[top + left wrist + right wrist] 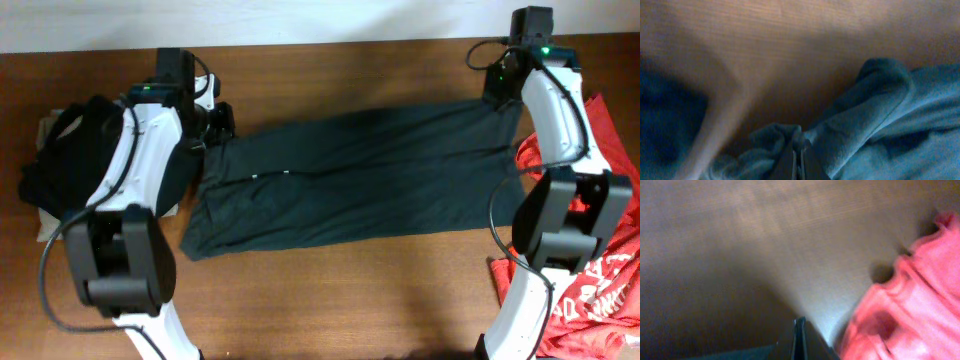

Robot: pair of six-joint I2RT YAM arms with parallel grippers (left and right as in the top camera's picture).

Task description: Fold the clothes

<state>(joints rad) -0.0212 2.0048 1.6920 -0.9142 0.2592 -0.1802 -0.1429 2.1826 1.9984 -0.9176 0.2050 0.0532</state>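
Note:
A large dark T-shirt lies stretched across the middle of the wooden table, folded lengthwise, with no lettering showing. My left gripper is shut on its upper left corner; the left wrist view shows the closed jaws pinching bunched dark fabric. My right gripper is shut at the shirt's upper right corner; in the right wrist view the jaws are closed, with a strip of dark cloth beside them. A red white-printed shirt lies at the right edge and also shows in the right wrist view.
A heap of dark clothes sits on a tan cloth at the far left, next to my left arm. Bare wooden table runs along the front. A pale wall lines the table's back edge.

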